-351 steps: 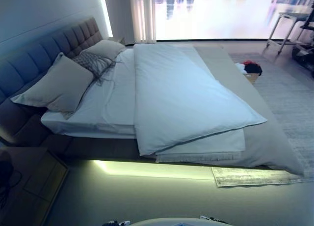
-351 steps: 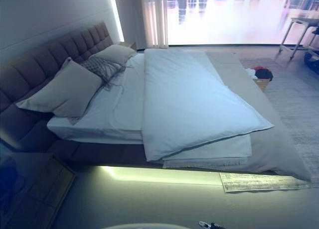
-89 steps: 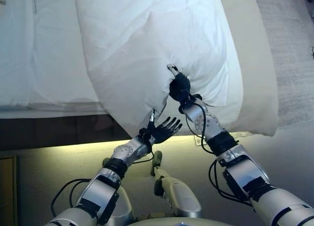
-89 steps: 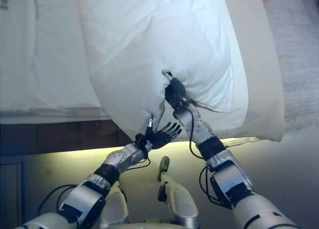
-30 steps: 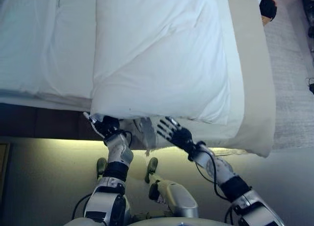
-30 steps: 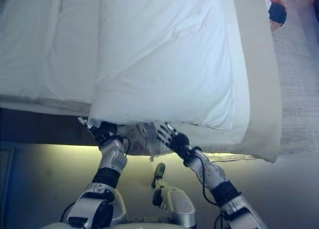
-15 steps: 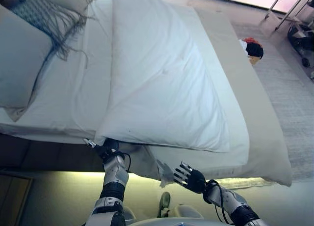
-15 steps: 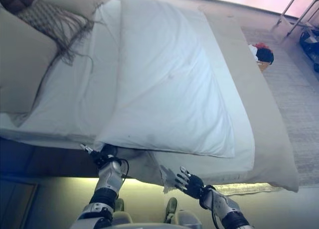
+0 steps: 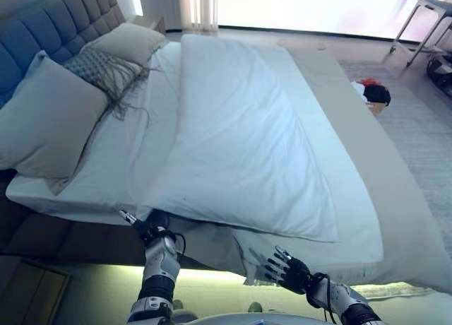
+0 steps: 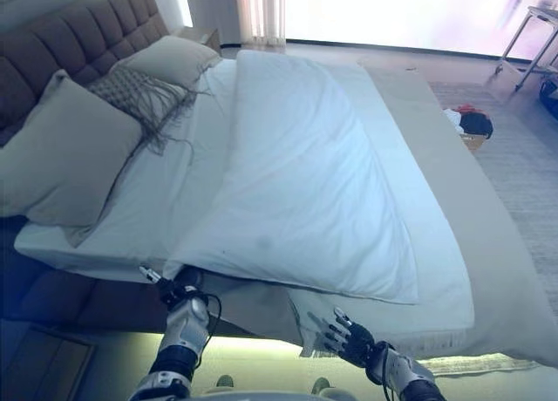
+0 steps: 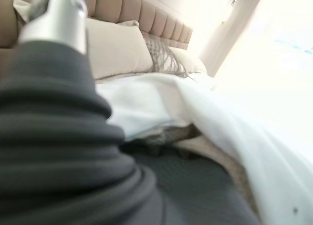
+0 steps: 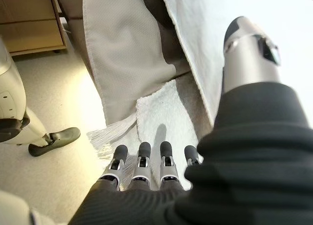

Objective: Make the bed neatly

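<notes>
A white duvet (image 9: pixel 240 148) lies folded along the middle of the bed, over a white sheet (image 9: pixel 127 148) and a beige blanket (image 9: pixel 395 198). My left hand (image 9: pixel 152 226) is at the duvet's near left corner, at the bed's edge, with its fingers tucked under the cloth and open. The left wrist view shows the duvet (image 11: pixel 230 117) just past the hand's cover. My right hand (image 9: pixel 286 268) is open with fingers spread, below the bed's near edge. In the right wrist view its straight fingers (image 12: pixel 142 161) point at the hanging blanket edge (image 12: pixel 122 83).
Two beige pillows (image 9: pixel 49 120) (image 9: pixel 131 42) and a grey fringed cushion (image 9: pixel 99 67) lie against the tufted headboard (image 9: pixel 42 28). A nightstand (image 9: pixel 28 290) stands at the near left. A basket of clothes (image 9: pixel 374 95) sits on the rug (image 9: pixel 424 120) beyond the bed.
The camera has tilted up, so more of the bed shows. My left hand stays at the duvet corner. My right hand stays open, low at the bed's edge.
</notes>
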